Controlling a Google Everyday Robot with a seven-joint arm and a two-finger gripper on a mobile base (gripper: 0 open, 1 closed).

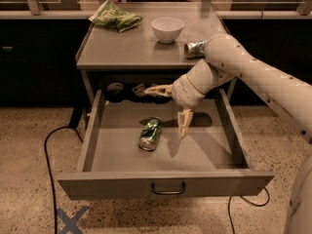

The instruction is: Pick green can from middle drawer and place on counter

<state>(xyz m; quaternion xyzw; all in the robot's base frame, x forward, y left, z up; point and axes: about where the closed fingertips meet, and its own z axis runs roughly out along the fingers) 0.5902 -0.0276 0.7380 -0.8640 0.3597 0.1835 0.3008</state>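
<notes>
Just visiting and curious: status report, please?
Gripper open, over middle drawer, beside green can. Can lying on its side, not held. Nothing between them.

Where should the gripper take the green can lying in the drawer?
Across its mid-body, coming down from above: the green can lies on its side on the middle drawer floor, ends pointing roughly front-back. The open gripper hovers close beside it.
</notes>
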